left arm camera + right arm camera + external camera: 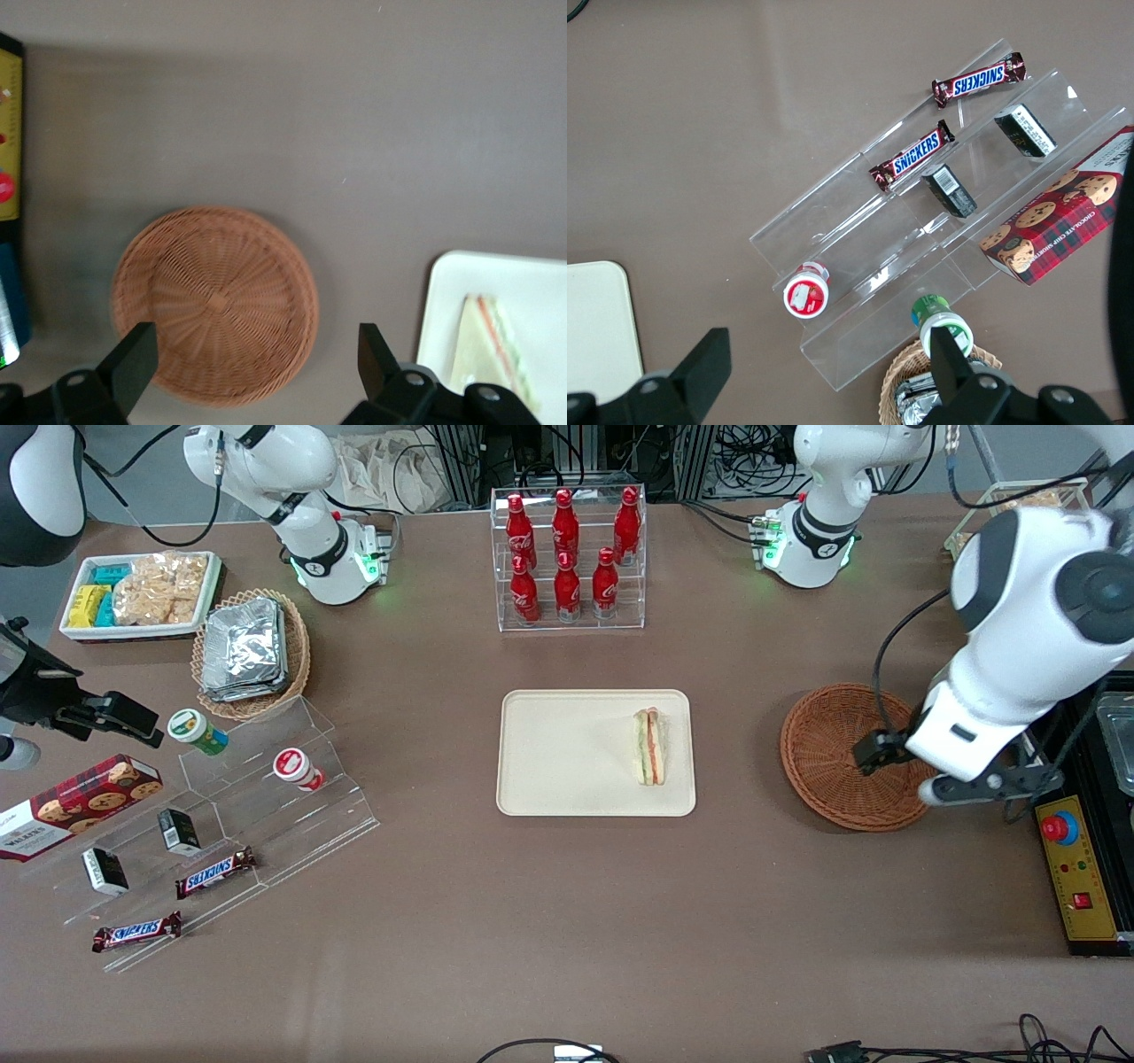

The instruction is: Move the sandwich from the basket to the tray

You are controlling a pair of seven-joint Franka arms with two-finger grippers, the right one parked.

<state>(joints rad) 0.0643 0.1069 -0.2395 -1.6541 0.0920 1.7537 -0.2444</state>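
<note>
Closest to my front camera lies a Snickers bar (pixel 137 932) on the lowest step of the clear stand. I see the sandwich (pixel 651 746) lying on the tray (pixel 567 753), at its edge toward the working arm. My end effector (pixel 252 354) hangs above the empty basket (pixel 837 757), fingers (pixel 133 359) spread apart, gripping nothing.
</note>
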